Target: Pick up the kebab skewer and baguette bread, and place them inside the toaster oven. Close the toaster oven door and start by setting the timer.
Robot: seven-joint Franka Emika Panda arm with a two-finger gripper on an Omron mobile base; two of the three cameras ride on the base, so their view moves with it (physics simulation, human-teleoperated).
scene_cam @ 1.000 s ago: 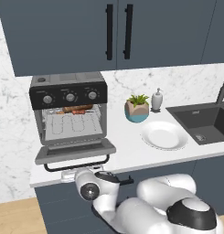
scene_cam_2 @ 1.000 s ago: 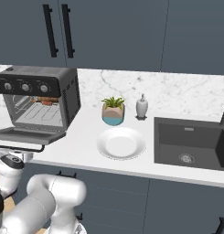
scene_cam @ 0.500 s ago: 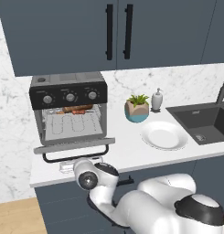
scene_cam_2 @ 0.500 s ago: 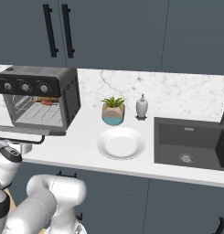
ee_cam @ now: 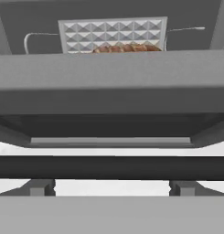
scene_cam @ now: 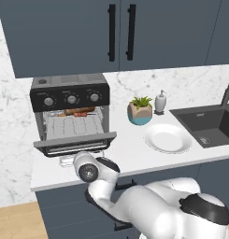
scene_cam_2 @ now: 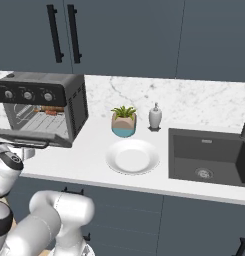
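While the door stands open, the step in hand looks like closing it, judged from the food already lying inside.

Oven [scene_cam: 71, 114]: sits on the counter [scene_cam: 134, 156] at the left, against the marble wall, knobs along its black top panel.

Door [scene_cam: 75, 143]: tipped partway up, its front edge towards the robot; from the hand view its grey edge runs across the upper middle.

Handle [ee_cam: 111, 167]: a dark bar crossing the hand view just below the door.

Skewer [scene_cam: 83, 112]: at the back of the rack, reddish-brown, well inside.

Bread [ee_cam: 126, 48]: a brown crust shows over the door edge, deep in the cavity; where it ends against the skewer I cannot tell.

Gripper: low at the counter front, under the door, looking straight at the handle; its tips show just below the bar, and the jaws stand spread wide and hold nothing.

How to do it well: come up under the bar, centred, and push up and forward along the hinge arc.

Risk: an off-centre push may slip off the bar.
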